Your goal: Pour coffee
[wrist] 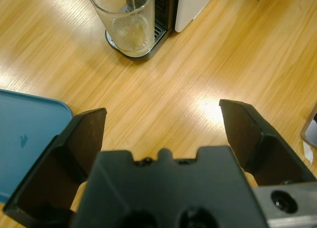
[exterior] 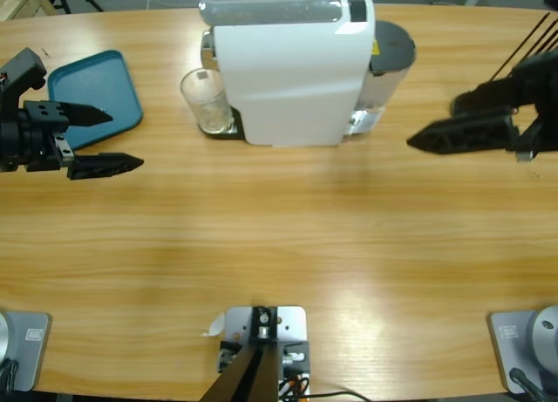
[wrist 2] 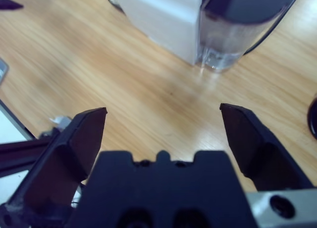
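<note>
A clear drinking glass (exterior: 206,101) (wrist: 126,25) stands upright on the black drip tray (wrist: 143,52) at the left end of the white coffee machine (exterior: 292,79) (wrist: 193,5). The coffee is out of view; the glass looks clear. My left gripper (exterior: 124,139) (wrist: 162,112) hovers open at the table's left, pointing toward the glass and well short of it, holding nothing. My right gripper (exterior: 432,123) (wrist 2: 163,109) is open too, at the right, aimed at the machine's right end (wrist 2: 158,15), with only bare table between its jaws.
A teal tray (exterior: 96,88) (wrist: 25,139) lies at the back left, partly under the left gripper's far jaw. The machine's water tank (exterior: 392,53) (wrist 2: 237,35) with a dark lid sits at its right end. Bare wooden tabletop (exterior: 279,236) spreads in front.
</note>
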Robot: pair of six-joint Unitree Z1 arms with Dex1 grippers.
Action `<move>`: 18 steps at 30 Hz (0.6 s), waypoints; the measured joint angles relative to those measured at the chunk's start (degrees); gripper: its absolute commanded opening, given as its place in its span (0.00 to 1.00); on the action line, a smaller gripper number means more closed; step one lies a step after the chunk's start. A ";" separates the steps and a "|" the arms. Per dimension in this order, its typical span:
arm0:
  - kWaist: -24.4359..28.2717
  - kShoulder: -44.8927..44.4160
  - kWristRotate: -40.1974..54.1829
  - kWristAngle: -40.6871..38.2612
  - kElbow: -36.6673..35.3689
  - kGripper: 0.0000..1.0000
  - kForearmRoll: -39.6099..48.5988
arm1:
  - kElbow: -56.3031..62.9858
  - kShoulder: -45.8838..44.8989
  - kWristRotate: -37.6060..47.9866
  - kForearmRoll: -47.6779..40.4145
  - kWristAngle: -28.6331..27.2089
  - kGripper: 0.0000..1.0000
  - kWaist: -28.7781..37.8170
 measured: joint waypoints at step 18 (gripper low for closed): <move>-0.01 0.50 0.00 0.10 0.00 1.00 0.00 | 1.82 -1.20 -0.88 -0.24 0.03 1.00 0.00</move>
